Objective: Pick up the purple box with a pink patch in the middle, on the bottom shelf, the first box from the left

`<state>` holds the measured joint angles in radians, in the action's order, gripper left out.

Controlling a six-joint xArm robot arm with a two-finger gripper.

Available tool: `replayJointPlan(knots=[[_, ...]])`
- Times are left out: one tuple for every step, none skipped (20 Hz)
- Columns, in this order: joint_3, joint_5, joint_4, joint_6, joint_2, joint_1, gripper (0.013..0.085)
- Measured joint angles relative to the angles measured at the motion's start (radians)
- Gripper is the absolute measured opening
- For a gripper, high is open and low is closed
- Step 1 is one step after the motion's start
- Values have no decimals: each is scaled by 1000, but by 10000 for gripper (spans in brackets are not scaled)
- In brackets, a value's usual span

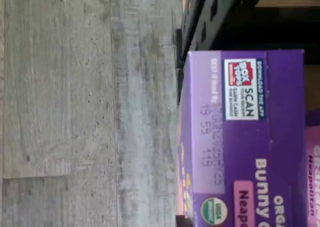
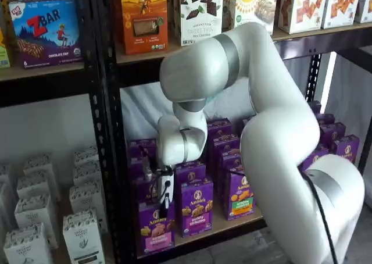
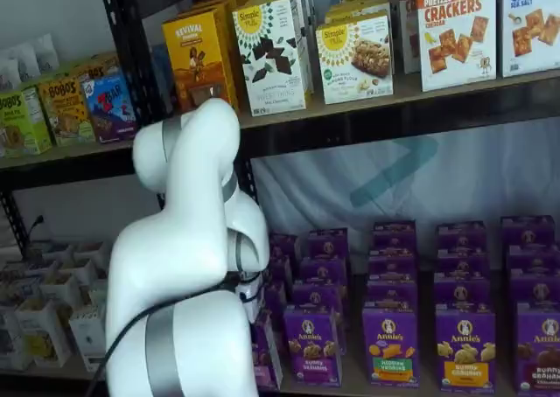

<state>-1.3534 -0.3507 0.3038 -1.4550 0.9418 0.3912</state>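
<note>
The purple box with a pink band stands upright at the left front of the bottom shelf. My gripper hangs just above and in front of the box's top. Its white body and a dark finger show side-on, with no gap to read. The wrist view looks close onto the top face of the purple box, with a Box Tops label and a pink "Neapolitan" patch. In a shelf view the arm hides the gripper, and only a sliver of the purple box shows.
A purple box with a white-and-purple band stands right beside it, then one with a green-and-orange patch. The black perforated upright is close on the left. White cartons sit beyond it. The grey floor lies below.
</note>
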Motion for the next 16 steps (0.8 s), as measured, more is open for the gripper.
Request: replayJointPlan(knots=[[9, 3, 5, -4, -6, 1, 370], [19, 4, 12, -10, -15, 2, 370], [28, 3, 14, -12, -22, 2, 370], [39, 6, 21, -18, -31, 3, 370], [54, 4, 27, -23, -44, 3, 330], [61, 8, 31, -26, -50, 4, 330], [75, 17, 33, -27, -59, 6, 330], [90, 22, 27, -21, -71, 7, 330], [105, 27, 25, -18, -82, 8, 330], [124, 35, 24, -16, -97, 9, 330], [145, 42, 20, -12, -112, 11, 330], [165, 50, 13, -5, -126, 12, 330], [187, 57, 4, 5, -142, 14, 330], [211, 63, -7, 15, -159, 15, 330], [240, 72, -16, 25, -180, 17, 330], [268, 80, -22, 31, -199, 18, 330]])
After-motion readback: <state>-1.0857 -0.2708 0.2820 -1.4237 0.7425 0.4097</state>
